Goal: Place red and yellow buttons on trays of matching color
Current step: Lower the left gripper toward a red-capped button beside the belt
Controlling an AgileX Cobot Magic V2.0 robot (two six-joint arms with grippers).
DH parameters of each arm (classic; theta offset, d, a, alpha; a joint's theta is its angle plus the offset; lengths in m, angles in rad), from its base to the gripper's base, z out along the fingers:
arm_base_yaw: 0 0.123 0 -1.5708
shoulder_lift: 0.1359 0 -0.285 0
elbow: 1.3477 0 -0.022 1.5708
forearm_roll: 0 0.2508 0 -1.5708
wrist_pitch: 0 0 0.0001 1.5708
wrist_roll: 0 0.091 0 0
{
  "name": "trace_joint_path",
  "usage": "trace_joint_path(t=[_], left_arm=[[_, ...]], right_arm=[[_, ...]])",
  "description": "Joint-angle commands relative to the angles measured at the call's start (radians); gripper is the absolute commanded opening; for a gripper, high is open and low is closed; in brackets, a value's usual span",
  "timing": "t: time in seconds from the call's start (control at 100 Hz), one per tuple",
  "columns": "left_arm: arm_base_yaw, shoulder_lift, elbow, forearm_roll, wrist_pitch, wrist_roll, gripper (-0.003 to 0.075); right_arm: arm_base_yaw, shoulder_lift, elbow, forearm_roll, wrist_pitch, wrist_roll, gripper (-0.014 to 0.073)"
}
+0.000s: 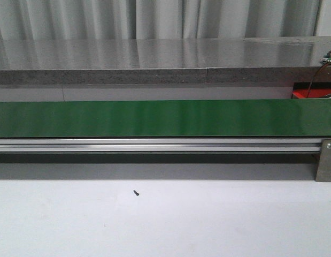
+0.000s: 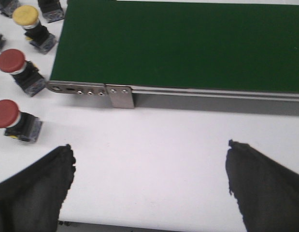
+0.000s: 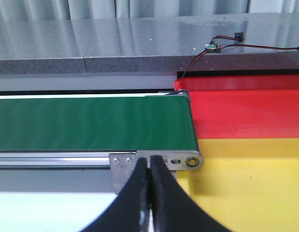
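In the front view, a long green conveyor belt is running across the whole width above a silver aluminium rail, with a grey metal bracket closing the rail's right end. White bench surface is lying open in front of it, carrying only a small dark screw. A sliver of the red tray is showing behind the belt's far right edge.

In the left wrist view, the left gripper is hanging over bare bench with its jaws spread wide and holding nothing. The belt's end is sitting ahead, and beside that end the buttons are standing in a column on the bench: a yellow mushroom-head push button, a red mushroom-head push button and a second red push button nearest the jaws, each apart from its neighbour.

In the right wrist view, the right gripper is pointing at the belt's other end, its jaws pressed together with nothing between them. Just beyond that end, the red tray and the flat yellow tray are lying edge to edge, the yellow one closer.
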Motion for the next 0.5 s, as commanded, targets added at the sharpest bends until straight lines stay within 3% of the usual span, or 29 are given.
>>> trace_joint_path(t=[0.0,0.21,0.49], left_arm=[[0.034,0.022,-0.086,0.052,-0.034,-0.042,0.062],[0.222,0.158,-0.241,0.074,0.011,-0.004,0.062],[0.389,0.378,-0.297,0.06,0.005,0.031,0.062]], right_arm=[[0.001,-0.019,-0.019,-0.008,-0.084,-0.003,-0.0068],[0.001,-0.019,-0.019,-0.008,-0.084,-0.003,-0.0068],[0.001,-0.019,-0.019,-0.008,-0.084,-0.003,-0.0068]])
